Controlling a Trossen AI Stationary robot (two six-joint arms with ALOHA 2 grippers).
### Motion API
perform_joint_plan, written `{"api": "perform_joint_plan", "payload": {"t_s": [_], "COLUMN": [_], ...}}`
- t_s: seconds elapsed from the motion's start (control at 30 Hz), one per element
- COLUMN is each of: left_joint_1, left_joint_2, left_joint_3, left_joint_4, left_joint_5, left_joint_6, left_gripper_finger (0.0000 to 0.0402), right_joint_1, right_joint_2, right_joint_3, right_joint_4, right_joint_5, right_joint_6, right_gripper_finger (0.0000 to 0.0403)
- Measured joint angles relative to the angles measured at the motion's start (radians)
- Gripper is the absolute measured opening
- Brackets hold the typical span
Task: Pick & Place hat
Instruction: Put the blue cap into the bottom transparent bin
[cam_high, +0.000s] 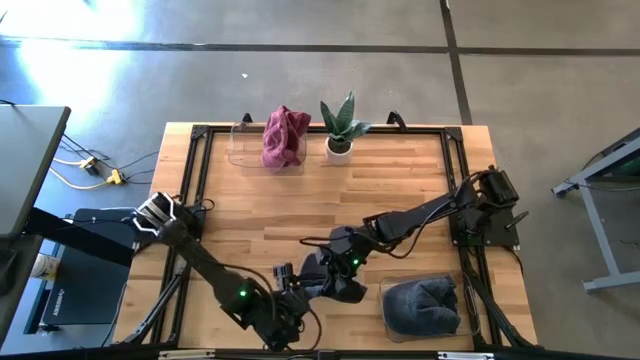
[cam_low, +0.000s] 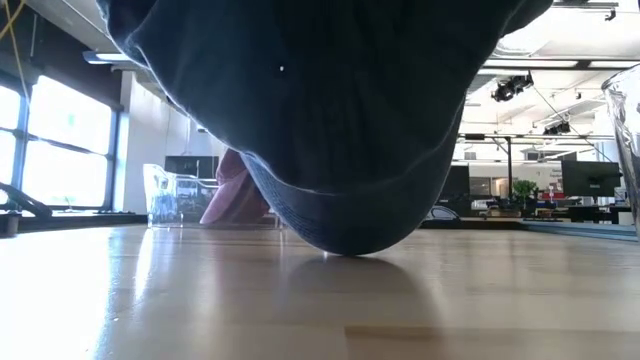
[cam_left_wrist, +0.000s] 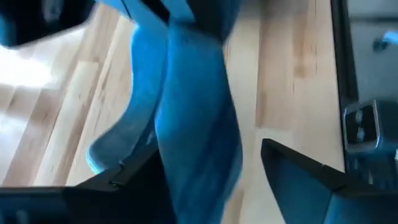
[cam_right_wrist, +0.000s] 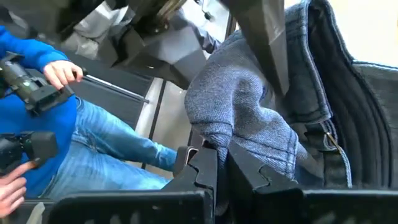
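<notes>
Denim hat (cam_right_wrist: 261, 118), crumpled; right hand (cam_right_wrist: 217, 163) clamps its fabric; left hand (cam_left_wrist: 205, 180) open astride.

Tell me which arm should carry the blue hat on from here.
Left, likely. The right tool is shut on the blue hat, near the clear bin already holding a dark hat. The left tool sits beside the hat, fingers open.

Overhead, table-level, two close wrist views

Blue hat fabric (cam_left_wrist: 193, 124) hangs between the left gripper's (cam_left_wrist: 205, 168) spread fingers (cam_left_wrist: 305, 171) over wooden table (cam_left_wrist: 292, 81)
</notes>
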Motion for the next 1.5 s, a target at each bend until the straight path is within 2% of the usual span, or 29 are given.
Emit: {"api": "perform_joint_plan", "payload": {"t_s": [0.13,0.33,0.53,0.6,0.67,0.77,0.93,1.07,1.17,1.37,1.5], "left_joint_1": [0.0,0.0,-0.001,-0.001,0.0,0.0,0.001,0.0,0.0,0.001,0.0], "left_joint_2": [0.006,0.006,0.006,0.006,0.006,0.006,0.006,-0.006,-0.039,-0.143,-0.199], "left_joint_3": [0.002,0.002,0.002,0.002,0.002,0.002,0.002,0.003,0.004,0.004,0.004], "left_joint_4": [0.004,0.001,0.0,0.001,0.001,-0.004,-0.006,-0.006,-0.002,0.017,0.094], "left_joint_5": [-0.032,-0.02,0.043,0.064,0.081,0.081,0.085,0.11,0.123,0.142,0.19], "left_joint_6": [-0.048,-0.067,-0.094,-0.098,-0.109,-0.148,-0.239,-0.372,-0.46,-0.543,-0.431], "left_gripper_finger": [0.0207,0.0112,0.002,0.0006,0.0009,0.0015,0.0007,0.0003,0.0003,0.0003,0.0003], "right_joint_1": [0.0,0.022,0.051,0.05,0.048,0.081,0.233,0.359,0.413,0.43,0.407], "right_joint_2": [0.0,0.0,-0.001,-0.008,-0.032,-0.103,-0.211,-0.203,-0.177,-0.183,-0.235], "right_joint_3": [0.0,0.0,0.002,0.002,0.002,0.002,0.002,0.003,0.002,0.002,0.002], "right_joint_4": [0.016,0.024,-0.032,-0.053,-0.085,-0.173,-0.322,-0.323,-0.294,-0.254,-0.249], "right_joint_5": [-0.002,0.018,0.022,0.005,0.01,0.106,0.425,0.574,0.664,0.84,0.926], "right_joint_6": [0.001,-0.037,-0.093,-0.12,-0.159,-0.228,-0.275,-0.129,-0.055,-0.084,-0.118], "right_gripper_finger": [0.0012,0.0042,0.0133,0.0167,0.0192,0.0204,0.0206,0.0211,0.0231,0.0275,0.0281]}}
